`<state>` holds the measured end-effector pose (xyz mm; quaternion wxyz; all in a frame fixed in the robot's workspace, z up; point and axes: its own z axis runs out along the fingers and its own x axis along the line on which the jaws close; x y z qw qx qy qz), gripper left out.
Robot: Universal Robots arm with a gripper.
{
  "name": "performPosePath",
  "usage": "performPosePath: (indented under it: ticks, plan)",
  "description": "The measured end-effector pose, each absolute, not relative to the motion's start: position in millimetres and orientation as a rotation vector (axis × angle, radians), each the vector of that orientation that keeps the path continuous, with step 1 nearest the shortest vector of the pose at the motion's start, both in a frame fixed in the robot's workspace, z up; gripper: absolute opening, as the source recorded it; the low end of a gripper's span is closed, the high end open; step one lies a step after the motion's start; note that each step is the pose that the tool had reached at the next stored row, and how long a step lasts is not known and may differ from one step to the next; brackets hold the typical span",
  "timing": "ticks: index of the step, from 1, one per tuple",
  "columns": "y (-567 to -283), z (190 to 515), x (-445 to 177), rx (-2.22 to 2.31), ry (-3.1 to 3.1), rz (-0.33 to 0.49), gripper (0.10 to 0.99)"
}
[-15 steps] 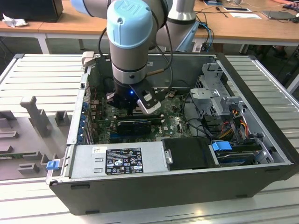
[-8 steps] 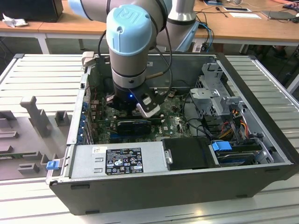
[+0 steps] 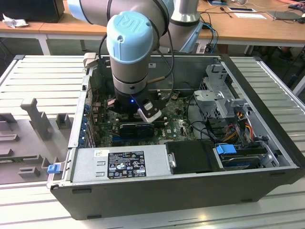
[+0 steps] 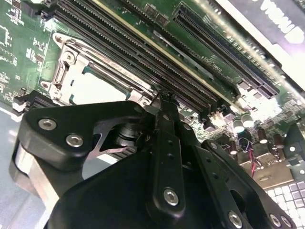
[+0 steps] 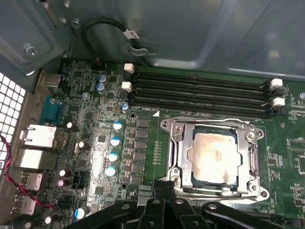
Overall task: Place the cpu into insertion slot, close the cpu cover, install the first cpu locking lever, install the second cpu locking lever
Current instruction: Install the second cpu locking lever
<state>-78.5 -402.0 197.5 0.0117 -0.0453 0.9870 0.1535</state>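
While the arm (image 3: 128, 52) hangs down inside the open PC case (image 3: 190, 191), the gripper (image 5: 164, 188) sits right at the edge of the socket area, low over the motherboard (image 5: 100, 143). Its black fingers (image 4: 164, 143) look pressed together at the tips in the second wrist view, with nothing pinched between them as far as I can see. The tips are just beside the socket's near edge; can't tell if they actually touch the metal there.

Right past the fingertips is the insertion slot (image 5: 188, 181), and the cpu (image 5: 214, 157) is already sitting in it, pale silvery top facing up with some smudgy residue on it. The cpu cover (image 5: 252, 152) is down flat around the chip, its window framing the top. The locking levers lie down flat along the socket frame.

Further on, beyond the socket, run the long black memory slots (image 5: 200, 90) with white clips at the ends, all unfilled. Off to one side are little blue-topped capacitors (image 5: 114, 140) and the rear ports (image 5: 40, 136). Past all that is the grey case wall with a looped black cable (image 5: 102, 26).

In the exterior view, the power supply (image 3: 119, 162) lies along the case's near side, and the drive cage (image 3: 221, 95) is toward the exterior view's right.
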Motion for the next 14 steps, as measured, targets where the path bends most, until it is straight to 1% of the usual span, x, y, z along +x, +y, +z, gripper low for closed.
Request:
performPosePath:
  ticks: [6, 8, 14]
  plan:
    - [-402.1, 193.2, -78.4, -0.141, 3.070, 0.518, 0.106]
    - [-402.2, 198.3, -79.0, -0.141, 3.068, 0.530, 0.106]
    - [-402.2, 207.7, -79.1, -0.141, 3.068, 0.531, 0.106]
